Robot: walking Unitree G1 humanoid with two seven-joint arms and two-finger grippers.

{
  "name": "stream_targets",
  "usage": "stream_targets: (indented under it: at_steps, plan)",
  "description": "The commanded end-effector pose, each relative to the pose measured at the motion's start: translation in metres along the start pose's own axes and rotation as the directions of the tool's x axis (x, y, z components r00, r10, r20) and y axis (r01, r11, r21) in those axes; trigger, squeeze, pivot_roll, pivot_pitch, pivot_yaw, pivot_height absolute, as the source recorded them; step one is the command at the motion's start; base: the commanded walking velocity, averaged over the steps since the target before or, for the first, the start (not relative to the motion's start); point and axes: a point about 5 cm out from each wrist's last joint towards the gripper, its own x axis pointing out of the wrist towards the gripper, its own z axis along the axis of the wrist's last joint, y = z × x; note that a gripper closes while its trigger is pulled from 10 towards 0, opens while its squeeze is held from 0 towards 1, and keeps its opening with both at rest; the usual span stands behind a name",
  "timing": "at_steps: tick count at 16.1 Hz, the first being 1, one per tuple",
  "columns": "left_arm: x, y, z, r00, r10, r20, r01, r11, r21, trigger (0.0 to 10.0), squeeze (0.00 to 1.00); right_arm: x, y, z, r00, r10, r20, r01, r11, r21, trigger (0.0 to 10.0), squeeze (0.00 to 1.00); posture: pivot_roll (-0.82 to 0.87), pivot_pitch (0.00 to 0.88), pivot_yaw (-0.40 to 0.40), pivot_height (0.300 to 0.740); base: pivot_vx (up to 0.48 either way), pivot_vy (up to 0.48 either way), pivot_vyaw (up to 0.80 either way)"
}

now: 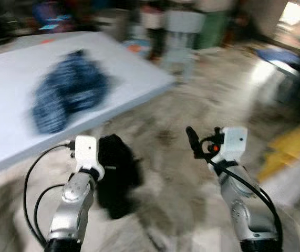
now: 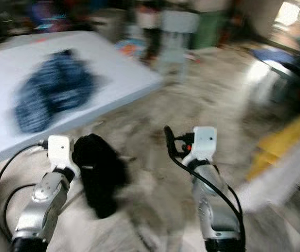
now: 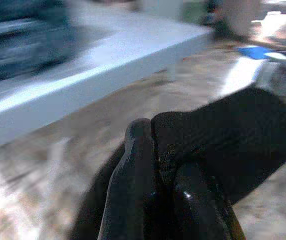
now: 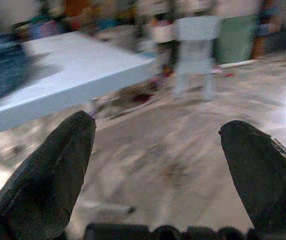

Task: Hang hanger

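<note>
The whole scene is smearing with motion blur, and the head views are looking down over both silver arms at a mottled marble floor (image 1: 171,173). The left gripper (image 3: 158,165) is reaching forward just off the near edge of a white table (image 1: 128,68), and its black fingers (image 3: 132,190) are pressing together on a dark, rounded black thing (image 1: 115,173); in the head views this is showing as a shapeless black mass hanging beside the wrist, while the left wrist view is bringing it close enough to show a curved, textured surface, though whether it is the hanger cannot be told through the blur. A blue garment (image 1: 68,89) is lying crumpled on the tabletop, well apart from both grippers. The right gripper (image 4: 158,150) is hovering over bare floor; the right wrist view is showing its two fingers (image 4: 57,165) spread wide with nothing between them, something the head views, catching only one finger edge-on, are not making plain. A white chair (image 4: 195,45) is standing beyond the table.
</note>
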Motion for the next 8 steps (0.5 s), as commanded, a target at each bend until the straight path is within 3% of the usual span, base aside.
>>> stream_targets:
  at_steps: [1,3,6,8]
  plan:
    - [0.004,-0.018,0.007,0.996,-0.081,0.033,0.081,0.997,-0.005,10.0,0.0,-0.004,-0.013,-0.005,0.998,-0.056,-0.006,0.056,0.998,0.002,10.0,0.0,-0.07,0.0,0.015,0.74,0.0,0.0,-0.8]
    - [0.001,-0.017,0.006,0.998,-0.049,0.04,0.05,0.998,-0.037,10.0,0.0,-0.01,-0.016,-0.011,0.994,-0.111,-0.017,0.112,0.993,0.039,10.0,0.0,-0.08,0.0,0.031,0.74,0.0,0.0,-0.8]
    - [0.001,-0.027,0.006,0.993,-0.115,0.033,0.116,0.993,-0.032,10.0,0.0,-0.013,-0.01,-0.011,0.998,-0.064,-0.023,0.064,0.998,0.002,10.0,0.0,-0.09,0.018,0.029,0.74,0.0,0.0,-0.8]
    - [0.002,-0.028,0.007,0.991,-0.128,0.036,0.129,0.991,-0.035,10.0,0.0,-0.012,-0.013,-0.009,0.997,-0.075,-0.016,0.075,0.997,0.0,10.0,0.0,-0.09,0.031,0.028,0.74,0.257,0.0,-0.8]
